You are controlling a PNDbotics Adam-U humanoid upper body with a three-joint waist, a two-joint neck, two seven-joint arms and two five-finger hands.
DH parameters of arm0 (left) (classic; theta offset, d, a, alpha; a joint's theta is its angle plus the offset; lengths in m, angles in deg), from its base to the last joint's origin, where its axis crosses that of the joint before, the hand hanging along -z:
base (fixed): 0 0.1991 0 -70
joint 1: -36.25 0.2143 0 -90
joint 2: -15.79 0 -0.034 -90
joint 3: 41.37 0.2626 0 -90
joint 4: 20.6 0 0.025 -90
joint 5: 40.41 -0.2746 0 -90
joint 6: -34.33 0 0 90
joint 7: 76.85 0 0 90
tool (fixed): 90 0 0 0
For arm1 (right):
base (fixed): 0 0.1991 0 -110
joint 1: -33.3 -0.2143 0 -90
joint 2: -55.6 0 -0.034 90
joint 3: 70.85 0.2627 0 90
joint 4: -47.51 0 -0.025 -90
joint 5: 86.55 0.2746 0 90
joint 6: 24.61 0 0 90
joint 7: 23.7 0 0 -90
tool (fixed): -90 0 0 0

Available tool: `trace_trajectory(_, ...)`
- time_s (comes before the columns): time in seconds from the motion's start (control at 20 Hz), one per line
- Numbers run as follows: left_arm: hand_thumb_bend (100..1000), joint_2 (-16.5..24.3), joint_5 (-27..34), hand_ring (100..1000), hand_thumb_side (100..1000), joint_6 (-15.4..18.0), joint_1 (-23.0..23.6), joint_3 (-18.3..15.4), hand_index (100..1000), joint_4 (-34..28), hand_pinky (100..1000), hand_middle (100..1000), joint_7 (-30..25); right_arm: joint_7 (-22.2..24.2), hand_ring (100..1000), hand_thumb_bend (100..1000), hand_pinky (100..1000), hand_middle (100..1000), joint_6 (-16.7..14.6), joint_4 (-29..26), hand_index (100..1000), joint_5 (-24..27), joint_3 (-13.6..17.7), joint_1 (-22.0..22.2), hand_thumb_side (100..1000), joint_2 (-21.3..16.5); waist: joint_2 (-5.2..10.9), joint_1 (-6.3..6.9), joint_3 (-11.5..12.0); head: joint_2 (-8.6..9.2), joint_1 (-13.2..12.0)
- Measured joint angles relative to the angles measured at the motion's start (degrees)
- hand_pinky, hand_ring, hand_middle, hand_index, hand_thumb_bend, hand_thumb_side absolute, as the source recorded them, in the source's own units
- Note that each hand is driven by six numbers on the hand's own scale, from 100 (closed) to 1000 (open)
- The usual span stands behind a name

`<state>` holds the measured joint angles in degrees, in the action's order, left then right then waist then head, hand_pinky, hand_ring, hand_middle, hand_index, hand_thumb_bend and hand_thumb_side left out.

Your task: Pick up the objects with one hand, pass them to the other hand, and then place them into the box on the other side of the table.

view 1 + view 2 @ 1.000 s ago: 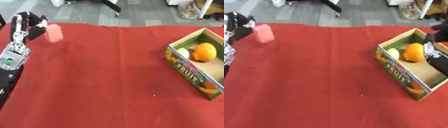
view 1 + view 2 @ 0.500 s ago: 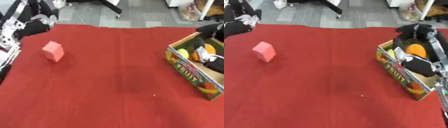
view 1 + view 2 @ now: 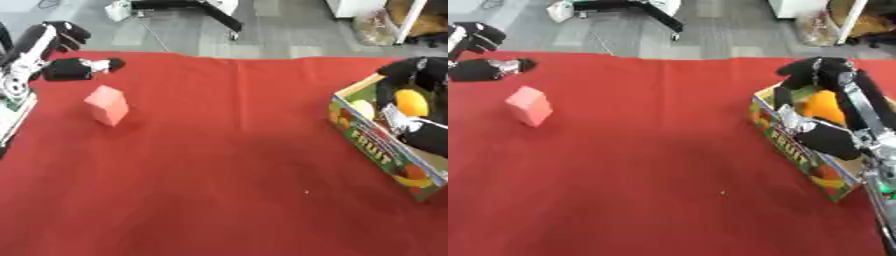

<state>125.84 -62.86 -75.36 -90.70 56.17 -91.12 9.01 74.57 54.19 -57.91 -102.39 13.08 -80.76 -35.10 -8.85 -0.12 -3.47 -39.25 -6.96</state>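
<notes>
While our left hand (image 3: 74, 67) hangs at the far-left edge of the red cloth-covered surface (image 3: 227, 165), its fingers spread apart and holding nothing, we list the pink rectangular block (image 3: 107, 105) as resting free on the cloth just in front of that hand, apart from it. We judge the block sits there ready for the pick-up that the task calls for, within short reach of the left hand.

Block: solid pink, box-shaped, matte, tipped slightly so that one corner points toward us; it looks light and easy to close fingers round.

Our right hand (image 3: 820, 75) is over the open cardboard fruit box (image 3: 798, 150) at the right side of the surface, its dark fingers curved down above an orange round fruit (image 3: 822, 106) lying inside. Those fingers are not closed on the fruit. We judge this hand is placed there because the box is the drop point.

Box: printed sides with fruit pictures and lettering, a pale yellow-green item also inside.
</notes>
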Motion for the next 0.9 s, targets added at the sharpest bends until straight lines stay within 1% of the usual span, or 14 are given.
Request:
trace_trajectory(0.15, 950, -2.8, -1.8, 710, 524, -0.3, -0.9, -0.3, 740, 6.5, 792, 658, -0.3, 0.1, 620, 132, 639, 486, 0.0, 0.1, 696, 0.0, 0.0, 0.3, 341, 0.0, 0.00, 0.00, -0.1, -0.01, 0.0)
trace_trajectory(0.3, 955, -4.9, -2.5, 699, 524, 0.2, -1.5, -0.3, 729, 10.7, 781, 646, 0.2, 0.2, 620, 130, 638, 485, 0.0, 0.2, 695, 0.0, 0.0, 0.4, 341, 0.0, 0.00, 0.00, -0.3, -0.02, 0.0)
trace_trajectory(0.35, 948, -5.5, -2.8, 696, 521, 0.4, -1.5, -0.3, 726, 11.7, 779, 642, 0.5, 0.2, 620, 130, 638, 485, 0.0, 0.2, 695, 0.0, 0.0, 0.4, 341, 0.1, 0.00, 0.00, -0.4, -0.02, 0.0)
trace_trajectory(0.45, 904, -6.3, -3.3, 680, 500, 0.5, -1.8, -0.5, 709, 13.2, 766, 623, 1.4, 0.2, 620, 128, 638, 486, 0.0, 0.2, 695, 0.0, 0.0, 0.4, 343, 0.1, 0.00, 0.00, -0.4, -0.02, 0.0)
trace_trajectory(0.5, 840, -6.6, -3.4, 656, 461, 0.5, -2.0, -0.7, 686, 13.8, 750, 600, 1.9, 0.2, 620, 126, 638, 485, 0.0, 0.2, 695, 0.0, 0.0, 0.4, 344, 0.1, 0.00, 0.00, -0.4, -0.02, 0.0)
trace_trajectory(0.55, 795, -6.8, -3.5, 640, 432, 0.4, -2.1, -0.9, 672, 14.3, 739, 583, 2.4, 0.2, 620, 125, 638, 485, 0.0, 0.2, 695, 0.0, 0.0, 0.4, 344, 0.2, 0.00, 0.00, -0.5, -0.02, 0.0)
trace_trajectory(0.6, 689, -6.9, -3.5, 600, 362, 0.4, -2.1, -1.1, 630, 14.7, 712, 539, 2.9, 0.2, 620, 125, 638, 485, 0.0, 0.2, 694, 0.0, 0.0, 0.4, 344, 0.2, 0.00, 0.00, -0.5, -0.02, 0.0)
trace_trajectory(0.7, 517, -7.2, -3.0, 528, 231, 0.2, -2.1, -1.5, 546, 15.1, 674, 459, 4.4, 0.2, 620, 124, 638, 485, 0.0, 0.2, 694, 0.0, 0.0, 0.4, 344, 0.2, 0.00, 0.00, -0.6, -0.02, 0.0)
trace_trajectory(0.75, 487, -7.3, -2.4, 513, 209, 0.3, -1.8, -1.7, 528, 15.1, 666, 442, 5.3, 0.3, 620, 123, 638, 485, 0.0, 0.2, 694, 0.0, 0.0, 0.4, 345, 0.2, 0.00, 0.00, -0.6, -0.02, 0.0)
trace_trajectory(0.8, 436, -7.5, -1.5, 493, 171, 0.3, -1.7, -1.8, 500, 14.9, 656, 414, 6.3, 0.3, 620, 122, 638, 484, 0.1, 0.2, 694, 0.0, 0.0, 0.4, 345, 0.2, 0.00, 0.00, -0.6, -0.02, 0.0)
trace_trajectory(0.9, 384, -7.7, 0.5, 469, 142, 0.6, -0.9, -1.8, 467, 13.9, 644, 380, 7.9, 0.3, 619, 119, 638, 484, 0.1, 0.2, 694, 0.0, 0.0, 0.4, 346, 0.2, 0.00, 0.00, -0.5, -0.04, 0.0)
